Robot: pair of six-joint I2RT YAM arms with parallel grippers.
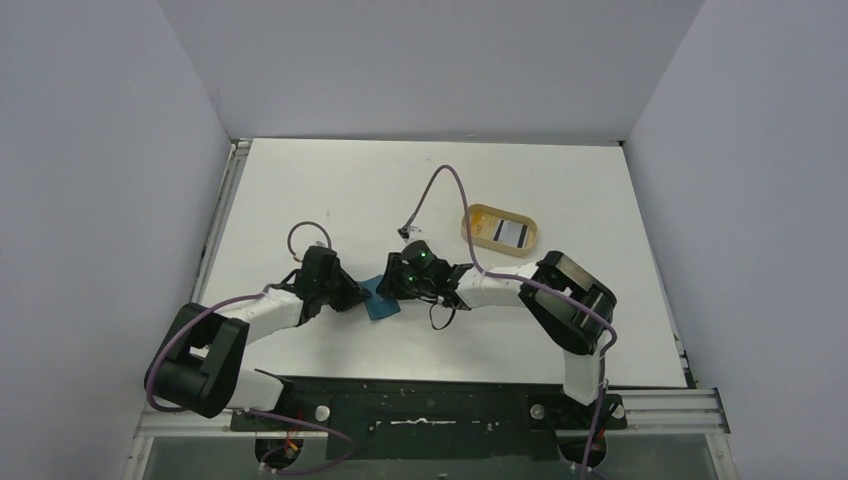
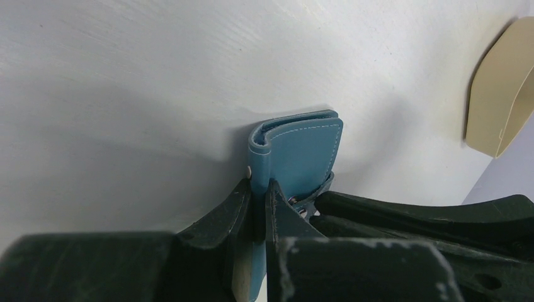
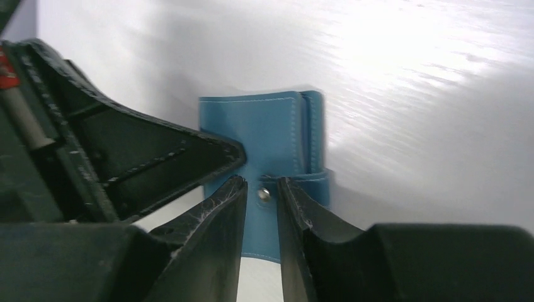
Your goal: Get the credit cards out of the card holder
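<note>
The teal card holder (image 1: 383, 306) lies folded on the white table between my two grippers. My left gripper (image 2: 260, 185) is shut on one edge of the card holder (image 2: 302, 148), pinching the leather flap between its fingers. My right gripper (image 3: 261, 181) hovers over the card holder (image 3: 258, 126) with its jaws a narrow gap apart. They stand either side of the metal snap (image 3: 264, 194) on the strap. The left gripper's finger (image 3: 157, 157) shows beside it. One white credit card with black bands (image 1: 512, 234) lies in the tan tray. No card shows in the card holder.
The tan oval tray (image 1: 466, 228) sits behind and to the right of the grippers, and its edge (image 2: 504, 94) shows in the left wrist view. A purple cable (image 1: 440, 180) loops over the table behind the right arm.
</note>
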